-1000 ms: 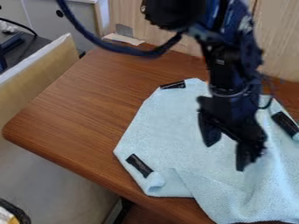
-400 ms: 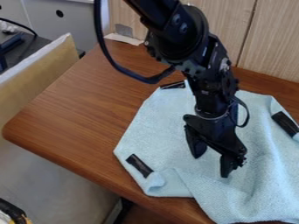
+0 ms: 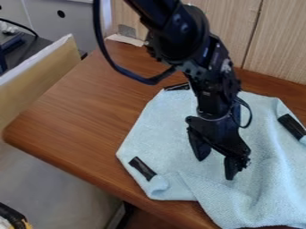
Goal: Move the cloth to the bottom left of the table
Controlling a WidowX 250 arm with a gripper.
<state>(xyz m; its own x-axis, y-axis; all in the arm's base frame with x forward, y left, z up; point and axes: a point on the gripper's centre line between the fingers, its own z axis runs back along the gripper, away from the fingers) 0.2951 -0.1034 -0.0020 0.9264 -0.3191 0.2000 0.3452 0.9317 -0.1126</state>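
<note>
One black two-finger gripper (image 3: 215,168) hangs with its fingers wide apart over the light-blue towelling cloth (image 3: 173,134), which lies from two to five o'clock on the wooden table (image 3: 78,112). If we close too high, the fabric may slip; if we pull too far toward seven o'clock, it could fall over the edge.

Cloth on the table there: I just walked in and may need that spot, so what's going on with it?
A black robot arm has its gripper pointing down over the middle of the light blue cloth, fingers apart, with no fold visibly pinched between them. Whether the tips touch the fabric, I cannot tell. The cloth lies spread, somewhat rumpled, on the right side of the wooden table; it is meant for the bottom left and is not there yet.
</note>
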